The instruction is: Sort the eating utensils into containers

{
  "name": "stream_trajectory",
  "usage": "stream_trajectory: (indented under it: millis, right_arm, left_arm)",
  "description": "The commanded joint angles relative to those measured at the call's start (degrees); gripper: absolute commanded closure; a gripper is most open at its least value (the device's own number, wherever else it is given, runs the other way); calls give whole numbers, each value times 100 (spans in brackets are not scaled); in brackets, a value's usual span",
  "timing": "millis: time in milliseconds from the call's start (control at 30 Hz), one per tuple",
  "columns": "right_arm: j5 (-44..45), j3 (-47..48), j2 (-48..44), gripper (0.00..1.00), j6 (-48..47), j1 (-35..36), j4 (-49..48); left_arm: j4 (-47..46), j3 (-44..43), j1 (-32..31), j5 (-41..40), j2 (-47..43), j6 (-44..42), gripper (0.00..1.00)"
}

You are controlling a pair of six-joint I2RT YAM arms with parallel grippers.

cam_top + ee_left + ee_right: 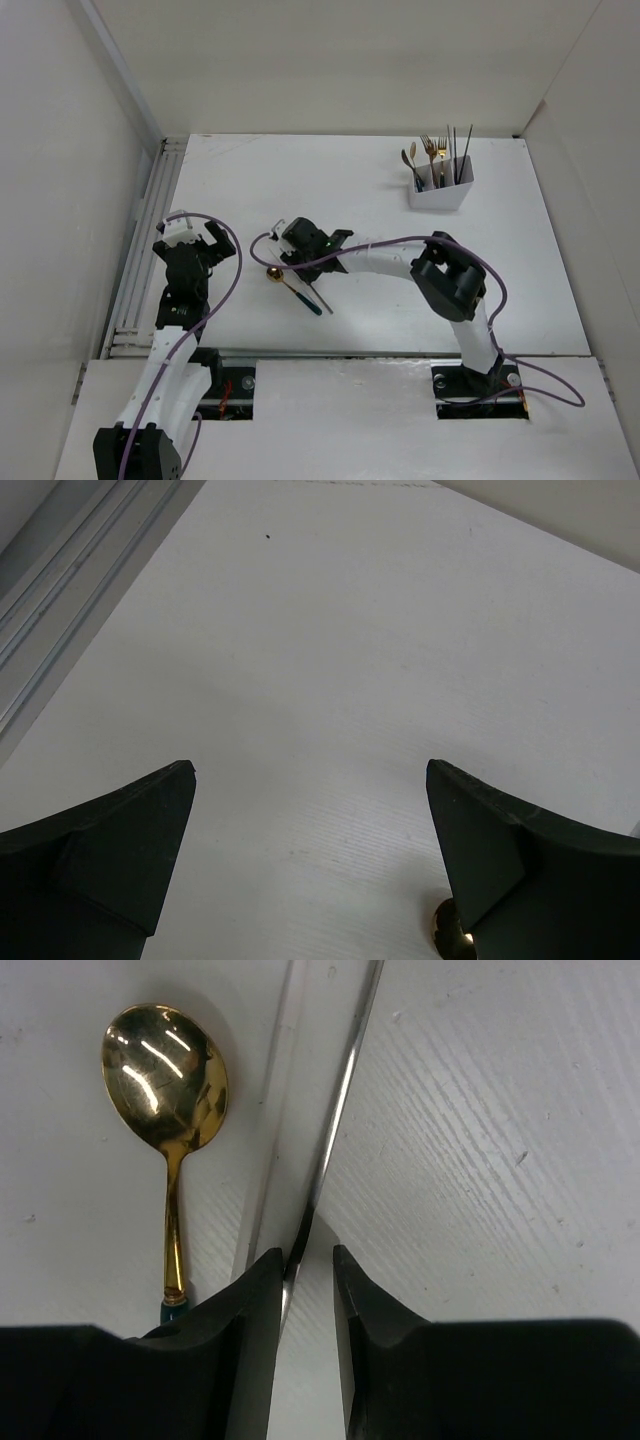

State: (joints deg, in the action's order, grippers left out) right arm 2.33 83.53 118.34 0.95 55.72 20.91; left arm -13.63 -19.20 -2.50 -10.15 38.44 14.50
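Gold-bowled spoon with a dark green handle (295, 290) lies on the white worktop (400, 290) left of centre in the top view. Its bowl points to the upper left and its handle runs to the lower right. A slim pale stick (322, 300) lies just beside it on much the same slant. The right gripper (298, 255) hangs directly over the pair, so the right arm is the nearer one. The left gripper (195, 235) stands apart at the left. The small white rectangular plastic bin (440, 195), already holding upright cutlery, sits well away at the upper right.

In the left wrist view the left gripper (310, 770) has its fingers spread wide over bare worktop. Only a glint of the spoon (450, 935) shows at the bottom edge.

In the right wrist view the stick (330, 1110) runs from the top of the frame straight down into the narrow gap of the right gripper (308, 1252), its long axis crossing the closing line. The fingers flank it closely. I cannot tell whether they are pinching it yet. The spoon (165, 1075) lies outside the gap, at the upper left.
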Motion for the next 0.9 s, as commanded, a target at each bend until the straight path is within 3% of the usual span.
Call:
stream_trajectory:
  millis: [0, 233, 367, 533, 867]
  right_arm:
    - [627, 234, 347, 68, 142, 97, 736]
    - [815, 50, 251, 82, 344, 149, 916]
    - [323, -91, 198, 100, 283, 149, 767]
    - [-144, -355, 119, 100, 344, -140, 353]
    - [-505, -864, -1129, 100, 344, -1089, -622]
  left_arm:
    - [-201, 12, 13, -4, -91, 26, 0]
    - [-202, 13, 13, -4, -91, 26, 0]
    - [-254, 13, 13, -4, -91, 26, 0]
    - [-254, 13, 13, -4, -143, 26, 0]
    - [-254, 66, 13, -4, -143, 26, 0]
